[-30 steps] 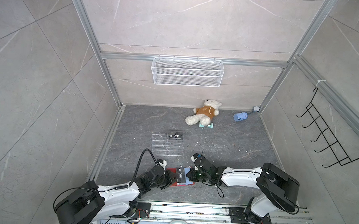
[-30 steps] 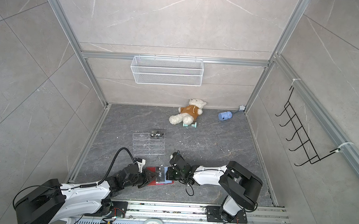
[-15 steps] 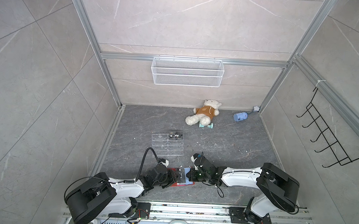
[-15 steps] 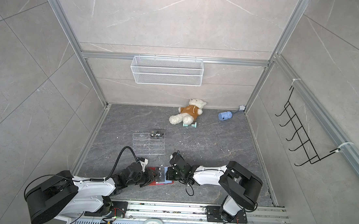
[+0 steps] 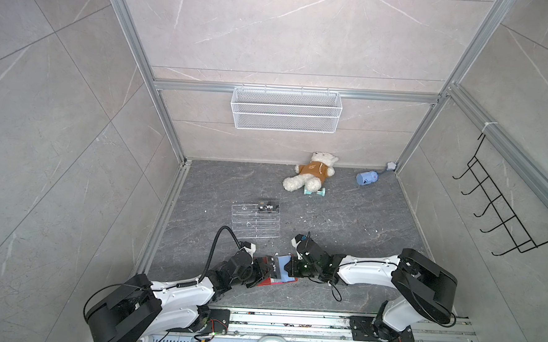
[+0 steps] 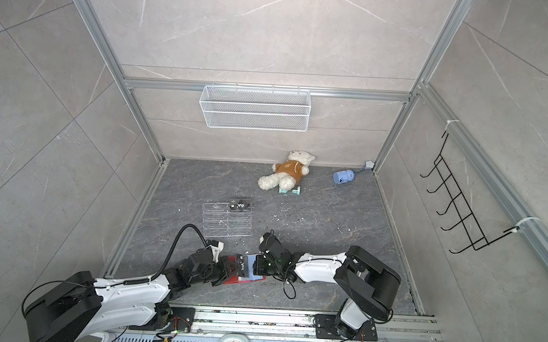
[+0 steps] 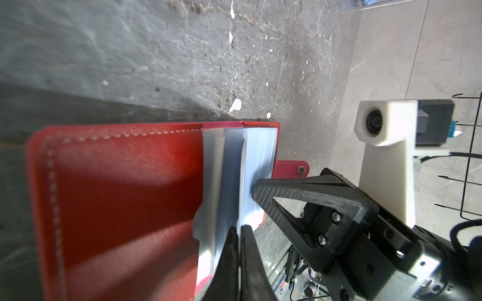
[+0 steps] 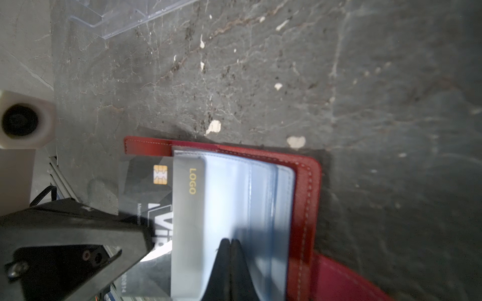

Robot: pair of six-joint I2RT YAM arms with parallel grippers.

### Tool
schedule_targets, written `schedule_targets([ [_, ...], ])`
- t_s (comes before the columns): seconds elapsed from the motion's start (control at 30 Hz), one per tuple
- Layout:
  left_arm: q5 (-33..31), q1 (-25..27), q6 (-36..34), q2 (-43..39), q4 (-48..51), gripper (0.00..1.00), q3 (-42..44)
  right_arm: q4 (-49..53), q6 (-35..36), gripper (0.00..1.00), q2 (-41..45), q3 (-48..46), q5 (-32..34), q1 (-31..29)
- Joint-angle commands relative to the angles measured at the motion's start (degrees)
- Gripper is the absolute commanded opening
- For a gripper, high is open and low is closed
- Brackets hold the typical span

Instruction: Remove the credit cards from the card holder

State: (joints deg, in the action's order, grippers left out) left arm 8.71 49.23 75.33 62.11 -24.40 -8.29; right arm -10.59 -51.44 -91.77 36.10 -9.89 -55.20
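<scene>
First card [image 5: 268, 207] sat on the rack [image 5: 250, 223], twelve o'clock from the card holder [image 5: 276, 283]. The left gripper [image 5: 266, 271] pinched the second card [image 8: 146, 187], half out. The right gripper [image 5: 288, 269], closed, pinned the sleeves [image 8: 247, 195].

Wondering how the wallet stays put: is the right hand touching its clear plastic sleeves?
Touching. In the left wrist view the tip of the shut right hand presses against the pale blue sleeves of the card holder, with no gap.

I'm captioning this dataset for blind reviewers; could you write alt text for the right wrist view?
A dark Vip credit card sticks halfway out of a pale-blue sleeve of the open red card holder on the grey floor, its outer end under the black left gripper. The right gripper, shut, rests its tips on the sleeves.
</scene>
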Motion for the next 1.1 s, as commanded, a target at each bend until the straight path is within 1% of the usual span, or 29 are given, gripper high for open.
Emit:
schedule_targets([
  [0.0, -2.58, -0.14, 1.05, -3.24, 4.1, 0.04, 0.39, 3.28, 0.73, 0.0, 0.0, -1.38, 0.22, -0.23],
  [0.2, -3.8, -0.18, 1.64, -7.4, 8.86, 0.0, -0.1, 2.93, 0.49, 0.0, -0.2, -1.2, 0.14, -0.2],
  [0.33, -4.63, -0.19, 2.42, -9.88, 10.55, 0.0, -0.72, 0.83, -0.63, 0.0, 0.78, -1.42, -0.97, -0.14],
  [0.4, -5.55, -0.14, 2.42, -11.29, 13.18, 0.0, -1.94, 0.38, -1.11, 0.0, 1.66, -0.99, -1.31, -0.11],
  [0.7, -10.44, -0.23, 4.53, -19.09, 19.83, 0.0, -3.61, 4.93, -0.34, 0.0, 4.43, 3.38, -1.02, -0.17],
  [0.8, -11.24, -0.18, 4.75, -21.39, 21.69, 0.0, -4.12, 6.34, -0.24, 0.03, 5.59, 4.23, -0.11, -0.17],
  [0.9, -11.83, -0.16, 4.69, -22.71, 23.27, 0.0, -5.09, 7.68, -0.24, 0.09, 6.96, 4.67, 1.23, -0.1],
  [0.97, -12.43, -0.17, 4.84, -23.42, 23.85, 0.0, -5.5, 8.22, -0.24, 0.14, 7.99, 4.86, 2.02, -0.04],
  [1.03, -13.17, -0.19, 5.23, -24.04, 24.12, 0.0, -5.83, 8.72, -0.26, 0.23, 9.22, 4.77, 2.86, -0.05],
  [1.07, -13.49, -0.14, 5.35, -24.27, 24.14, 0.0, -5.94, 9.29, -0.17, 0.29, 10.0, 4.77, 3.45, 0.01],
])
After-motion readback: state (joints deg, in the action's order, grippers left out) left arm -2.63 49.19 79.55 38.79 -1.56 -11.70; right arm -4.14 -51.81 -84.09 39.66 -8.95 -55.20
